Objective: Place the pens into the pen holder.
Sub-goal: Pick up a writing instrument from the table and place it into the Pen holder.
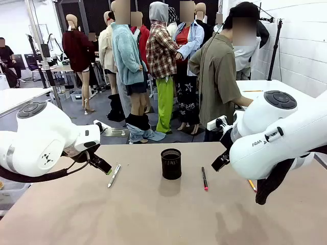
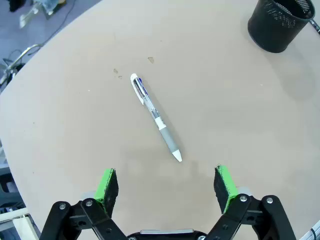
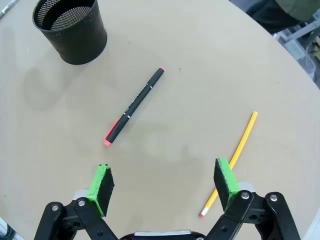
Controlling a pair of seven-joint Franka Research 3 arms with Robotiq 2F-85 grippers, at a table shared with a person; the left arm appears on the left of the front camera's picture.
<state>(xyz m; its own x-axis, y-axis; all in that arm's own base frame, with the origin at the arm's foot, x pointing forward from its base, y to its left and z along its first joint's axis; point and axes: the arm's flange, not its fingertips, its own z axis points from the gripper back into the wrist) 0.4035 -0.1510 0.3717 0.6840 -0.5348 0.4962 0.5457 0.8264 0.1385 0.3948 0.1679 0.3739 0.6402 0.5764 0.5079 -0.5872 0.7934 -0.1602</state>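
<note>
The left pincer [image 2: 165,174] hangs with its green pads wide apart above a white-and-grey pen [image 2: 155,117], gripping nothing, while the right pincer [image 3: 162,166] is equally spread and empty over a black pen with a red tip [image 3: 134,106] and a yellow pencil [image 3: 245,136] whose lower part passes behind one pad. All three lie flat on the tan surface [image 1: 153,214], the white pen to the robot's left of the black mesh pen holder [image 1: 170,164], and the other two to its right. The holder stands upright near the middle and looks empty. By their look the pens are light, stiff and smooth-barrelled, so they should lift with little force but may roll or skid if nudged from one side. Each is probably best taken across the middle of its barrel, pads square to its length and brought right down to the surface. The white pen's grey grip section near its tip may offer a surer hold than its glossy upper half. The mesh holder also looks light and could tip or slide if a pen strikes its rim.
</note>
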